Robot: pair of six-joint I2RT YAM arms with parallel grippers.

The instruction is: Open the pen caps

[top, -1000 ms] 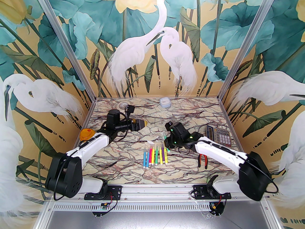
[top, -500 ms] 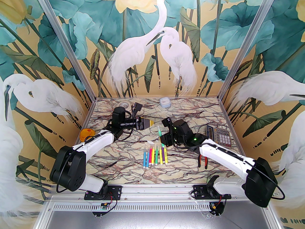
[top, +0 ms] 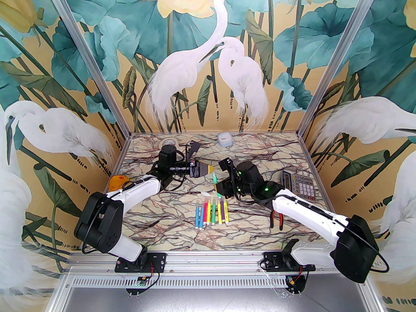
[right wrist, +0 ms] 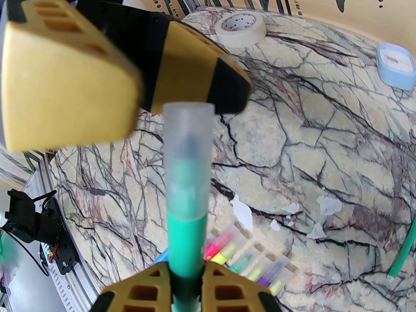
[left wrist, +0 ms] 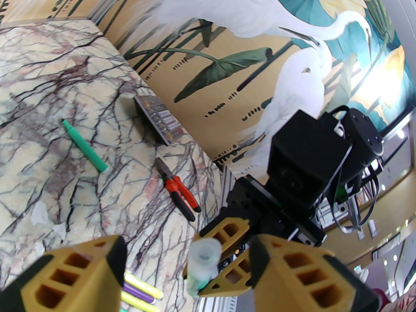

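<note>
Right jaws clamp a tilted green marker (top: 214, 178).

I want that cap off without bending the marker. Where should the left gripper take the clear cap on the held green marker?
I'd take the clear cap across its round sides, near its free end. Bring the left gripper in from the side, across the marker's axis: the right gripper clamps the green marker by its barrel, and the cap's end points away from the right gripper, so a straight pull should free it.

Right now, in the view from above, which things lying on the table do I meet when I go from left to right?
Orange dome → roll of tape → row of markers → pliers → calculator.
</note>
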